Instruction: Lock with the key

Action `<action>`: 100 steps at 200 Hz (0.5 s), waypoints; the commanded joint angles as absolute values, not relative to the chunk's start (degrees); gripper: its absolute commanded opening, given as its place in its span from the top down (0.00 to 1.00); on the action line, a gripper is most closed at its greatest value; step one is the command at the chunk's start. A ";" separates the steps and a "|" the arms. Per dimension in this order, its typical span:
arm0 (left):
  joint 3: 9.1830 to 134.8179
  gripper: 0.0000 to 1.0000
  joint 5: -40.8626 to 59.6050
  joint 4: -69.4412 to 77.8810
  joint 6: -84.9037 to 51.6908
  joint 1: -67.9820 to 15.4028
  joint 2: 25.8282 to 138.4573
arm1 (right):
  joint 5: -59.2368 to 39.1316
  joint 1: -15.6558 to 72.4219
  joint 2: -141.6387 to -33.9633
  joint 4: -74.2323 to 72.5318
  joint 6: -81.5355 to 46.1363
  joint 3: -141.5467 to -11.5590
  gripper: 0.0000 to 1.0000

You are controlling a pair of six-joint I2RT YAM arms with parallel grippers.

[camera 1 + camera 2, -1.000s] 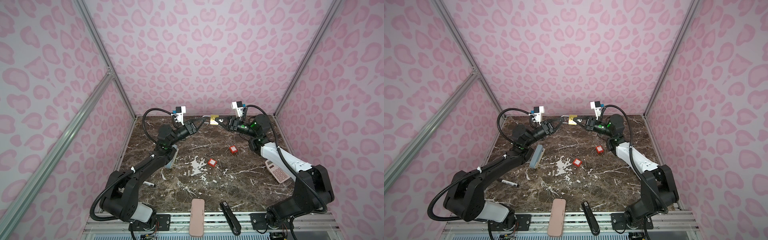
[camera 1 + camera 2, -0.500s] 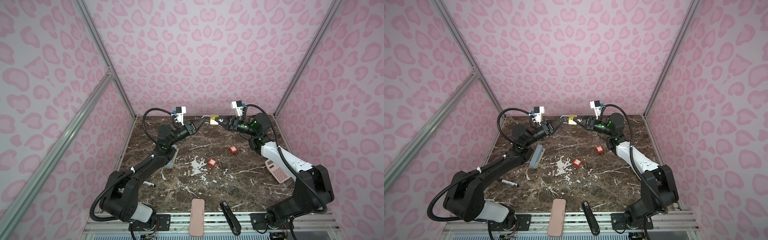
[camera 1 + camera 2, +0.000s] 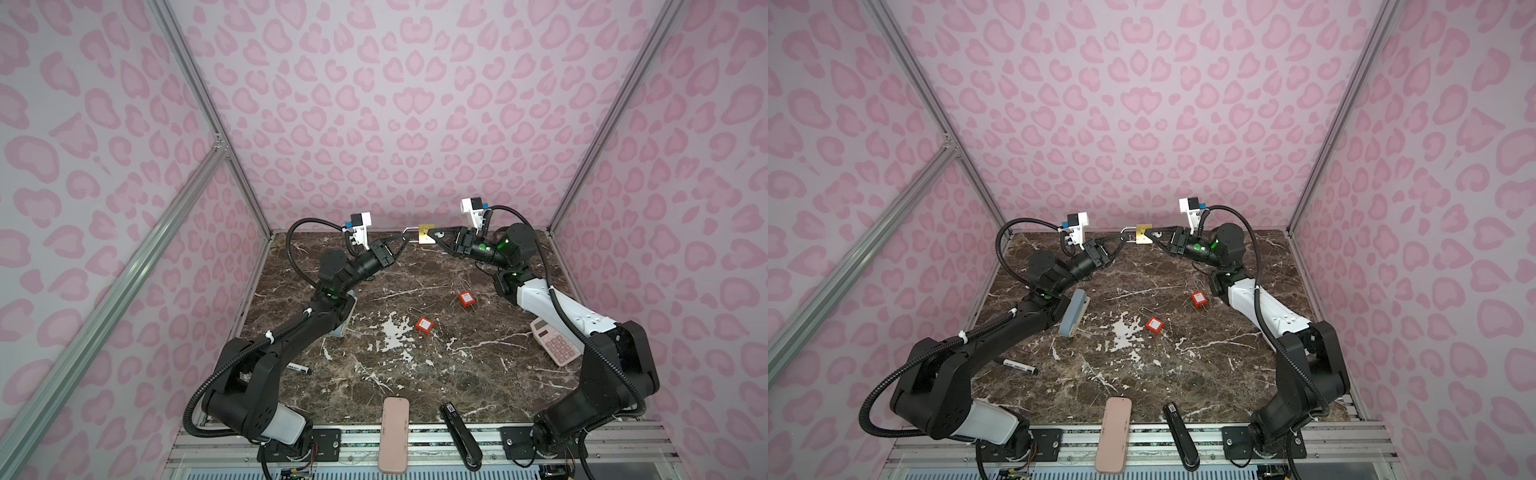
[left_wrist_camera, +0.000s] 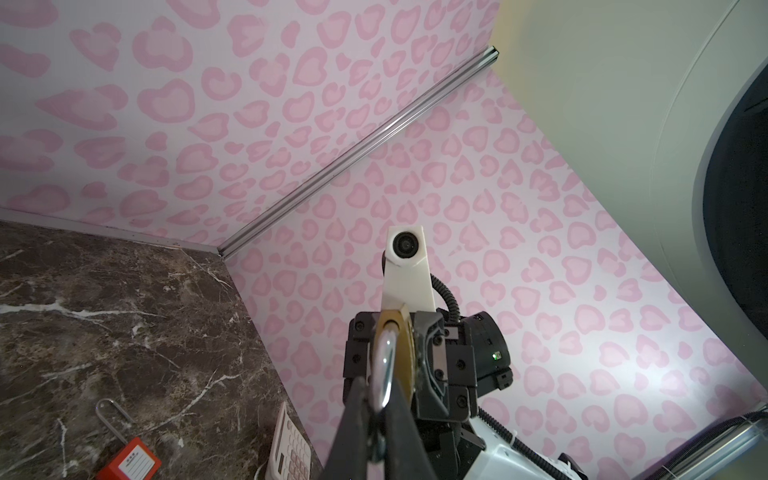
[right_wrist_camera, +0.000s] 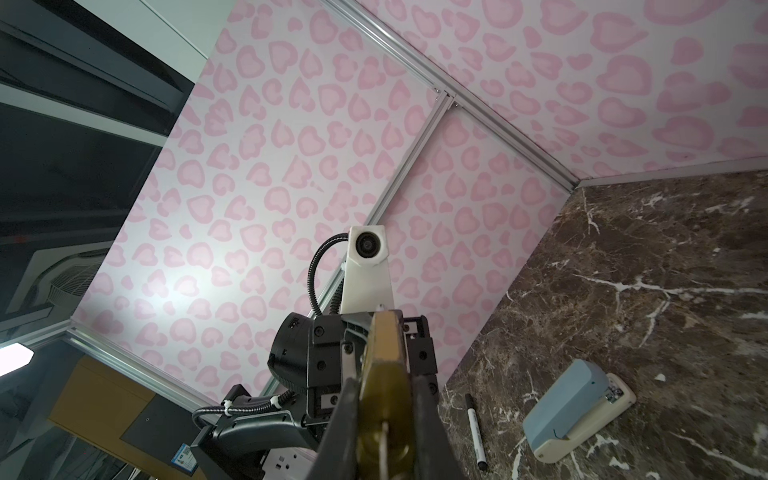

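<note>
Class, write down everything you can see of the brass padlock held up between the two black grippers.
The brass padlock has a squat, golden metal body and a polished silver shackle. It is held in the air above the far end of the brown marble table, lying sideways with the shackle towards the left arm. The left gripper is shut on the shackle, and the right gripper clamps the body. Whether the shackle is latched cannot be seen.

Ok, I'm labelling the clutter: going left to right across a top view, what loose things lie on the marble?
Marker, blue stapler, pink case, nearer red padlock, farther red padlock. Left out: the black stapler, which overlaps both padlocks sideways.
</note>
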State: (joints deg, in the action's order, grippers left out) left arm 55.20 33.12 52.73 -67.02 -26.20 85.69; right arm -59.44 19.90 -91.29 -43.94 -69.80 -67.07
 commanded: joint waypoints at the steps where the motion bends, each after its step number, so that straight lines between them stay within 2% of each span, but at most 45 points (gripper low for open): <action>1: 55.63 0.96 38.49 52.43 -66.31 -26.21 85.01 | -64.23 19.76 -91.41 -45.50 -68.51 -67.74 1.00; 21: 55.72 0.89 38.75 52.55 -66.36 -25.91 85.33 | -64.77 19.29 -91.14 -43.80 -67.33 -67.54 1.00; 33: 55.51 0.80 38.94 52.73 -66.58 -25.74 85.20 | -64.78 18.97 -90.72 -43.01 -66.63 -67.20 1.00; 55: 55.37 0.71 39.24 52.56 -66.50 -25.14 84.77 | -64.62 18.44 -90.11 -42.42 -66.08 -66.59 1.00; 100: 54.81 0.69 39.46 51.25 -65.74 -24.50 83.71 | -65.49 17.62 -89.74 -42.10 -65.98 -66.64 1.00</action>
State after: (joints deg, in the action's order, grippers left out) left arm 55.16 38.00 50.65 -66.67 -24.64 84.73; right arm -64.20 17.96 -90.21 -40.51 -66.74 -66.63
